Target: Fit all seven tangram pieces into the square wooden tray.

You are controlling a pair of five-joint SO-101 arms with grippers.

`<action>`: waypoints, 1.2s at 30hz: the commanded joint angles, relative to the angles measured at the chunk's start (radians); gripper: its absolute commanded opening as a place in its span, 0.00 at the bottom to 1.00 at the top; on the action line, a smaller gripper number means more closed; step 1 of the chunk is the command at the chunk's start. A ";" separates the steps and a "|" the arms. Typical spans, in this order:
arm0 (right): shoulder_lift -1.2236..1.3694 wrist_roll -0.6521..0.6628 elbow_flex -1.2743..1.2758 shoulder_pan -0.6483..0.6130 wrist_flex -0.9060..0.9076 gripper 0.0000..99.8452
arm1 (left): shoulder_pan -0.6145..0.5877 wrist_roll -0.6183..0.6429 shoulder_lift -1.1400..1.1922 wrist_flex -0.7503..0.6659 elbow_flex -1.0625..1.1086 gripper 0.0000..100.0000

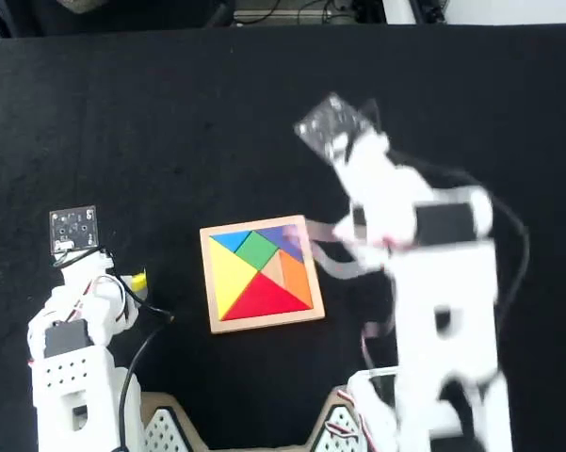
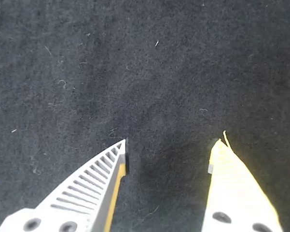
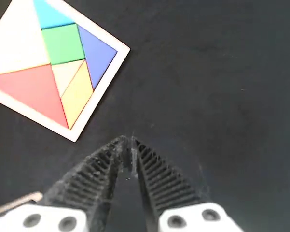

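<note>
The square wooden tray (image 1: 268, 324), holding all 7 coloured tangram pieces (image 1: 264, 297), is lying mid-worktop (image 1: 122, 122) nearer the right end effector (image 3: 130, 145), which is hanging pinched together and empty near its edge, while the left end effector (image 2: 172, 144) is gaping wide, empty.

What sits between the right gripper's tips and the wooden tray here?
Only bare black cloth: in the right wrist view the shut right gripper hangs apart from the tray, with no loose piece between them.
</note>
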 commanded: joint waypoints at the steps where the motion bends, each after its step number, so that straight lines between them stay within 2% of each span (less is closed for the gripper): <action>1: -0.200 -0.035 0.358 -0.025 -0.173 0.01 | 0.068 0.006 -0.009 -0.009 -0.008 0.28; 5: -0.189 -0.032 0.549 -0.031 -0.241 0.01 | 0.194 0.008 0.000 0.032 -0.027 0.28; 11: -0.186 -0.031 0.607 -0.049 -0.265 0.01 | 0.446 0.049 0.003 0.104 -0.054 0.28; 16: -0.059 -0.026 0.601 -0.137 -0.262 0.01 | 0.481 0.052 0.002 0.100 -0.039 0.28; 18: 0.036 -0.006 0.587 -0.216 -0.272 0.01 | 0.452 0.054 0.002 0.100 -0.041 0.28; 20: 0.131 -0.009 0.564 -0.315 -0.295 0.01 | 0.369 0.094 -0.009 0.098 -0.042 0.28; 22: 0.214 -0.011 0.542 -0.405 -0.341 0.01 | 0.243 0.133 -0.009 0.084 -0.047 0.28; 26: 0.367 -0.064 0.506 -0.516 -0.456 0.01 | -0.079 0.137 -0.008 0.028 -0.045 0.28; 28: 0.444 -0.074 0.481 -0.548 -0.488 0.01 | -0.174 0.133 -0.006 0.012 -0.033 0.28; 30: 0.512 -0.072 0.452 -0.578 -0.505 0.01 | -0.196 0.109 -0.009 0.017 -0.028 0.28; 36: 0.630 -0.072 0.371 -0.652 -0.503 0.01 | -0.137 0.097 -0.009 0.012 -0.021 0.28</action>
